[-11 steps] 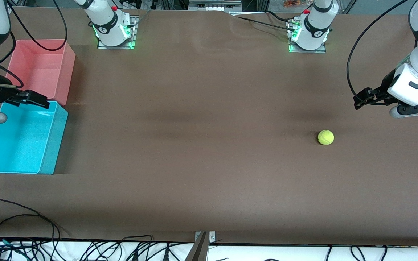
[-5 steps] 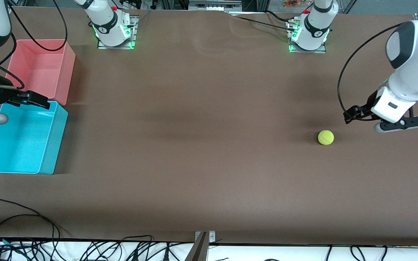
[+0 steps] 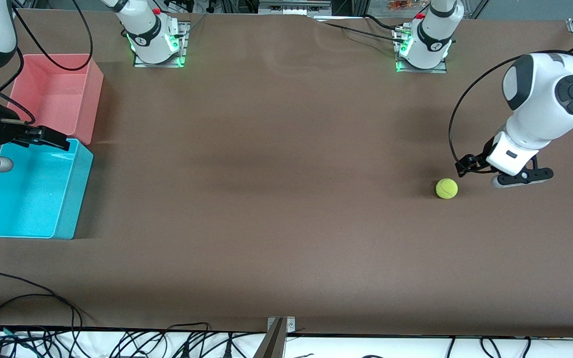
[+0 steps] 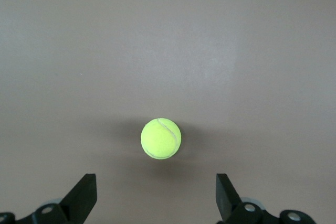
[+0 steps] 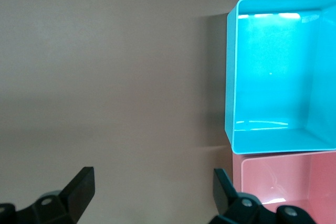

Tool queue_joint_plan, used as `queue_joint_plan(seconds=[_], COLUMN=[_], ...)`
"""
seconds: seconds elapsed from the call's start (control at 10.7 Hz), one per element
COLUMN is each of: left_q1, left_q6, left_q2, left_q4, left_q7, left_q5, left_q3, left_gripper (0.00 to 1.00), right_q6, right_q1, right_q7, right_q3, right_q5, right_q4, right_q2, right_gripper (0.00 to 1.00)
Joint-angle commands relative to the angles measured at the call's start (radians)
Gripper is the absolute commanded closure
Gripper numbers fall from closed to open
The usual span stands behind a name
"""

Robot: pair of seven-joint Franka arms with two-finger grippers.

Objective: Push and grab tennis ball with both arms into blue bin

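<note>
A: Why is the left gripper coming down near the small fuzzy yellow-green tennis ball?

B: My guess is it's lining up for a grasp. In the left wrist view the ball lies on the brown table top, a little ahead of the black fingertips and about midway between them. The fingers are spread wide, much wider than the ball, and nothing is between them. That would fit a pinch more than a shove or a scoop.

A: And the ball is well apart from its target?

B: Yes. It rests toward the left arm's end of the table, while the bright cyan-blue rectangular plastic bin stands at the right arm's end, touching or nearly touching the pink-red plastic tub.

A: So what is the right gripper doing?

B: Waiting, it seems. It hangs over the blue bin's rim, and its fingers are wide apart too, holding nothing. Its wrist view shows the bin open and empty ahead of the fingertips. I'd judge it is just idle there while the left gripper goes for the ball.
</note>
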Motion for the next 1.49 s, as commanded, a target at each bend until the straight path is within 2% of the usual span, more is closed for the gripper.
queue_joint_plan(seconds=[0.0,0.19,0.28,0.37,0.47,0.56,0.74,0.84,1.02,1.4], left_q1=[0.006,0.006,0.006,0.006,0.006,0.008,0.012,0.02,0.047,0.072], left_q6=[0.153,0.211,0.23,0.231,0.231,0.231,0.23,0.222,0.228,0.234], left_q2=[0.051,0.099,0.116,0.116,0.116,0.116,0.119,0.122,0.137,0.157], left_q4=[-0.096,-0.113,-0.122,-0.128,-0.133,-0.134,-0.134,-0.134,-0.131,-0.116], left_q7=[0.004,0.005,0.004,0.005,0.005,0.028,0.1,0.184,0.582,1.047], left_q5=[0.024,0.025,0.025,0.025,0.025,0.025,0.025,0.025,0.013,0.01], left_q3=[-0.002,-0.003,-0.003,-0.003,-0.003,-0.002,-0.002,-0.002,0.0,0.015], left_gripper=[0.0,0.0,0.1,0.26,0.5,0.68,1.0,1.0,1.0,1.0], right_q6=[-0.019,-0.019,-0.019,-0.017,-0.017,-0.019,-0.019,-0.017,-0.019,-0.019], right_q1=[-0.004,-0.007,-0.004,-0.006,-0.007,-0.007,-0.006,-0.007,-0.006,-0.007], right_q7=[-0.017,-0.019,-0.019,-0.019,-0.02,-0.02,-0.02,-0.02,-0.019,-0.019], right_q3=[0.0,0.0,0.0,0.0,-0.001,-0.001,0.0,0.0,0.0,0.0], right_q5=[0.009,0.012,0.012,0.012,0.012,0.013,0.013,0.012,0.01,0.013], right_q4=[0.023,0.023,0.025,0.025,0.025,0.025,0.025,0.025,0.025,0.025], right_q2=[0.008,0.012,0.012,0.012,0.014,0.012,0.012,0.012,0.012,0.014], right_gripper=[0.0,0.0,0.0,0.0,0.0,0.0,0.0,0.0,0.0,0.0])
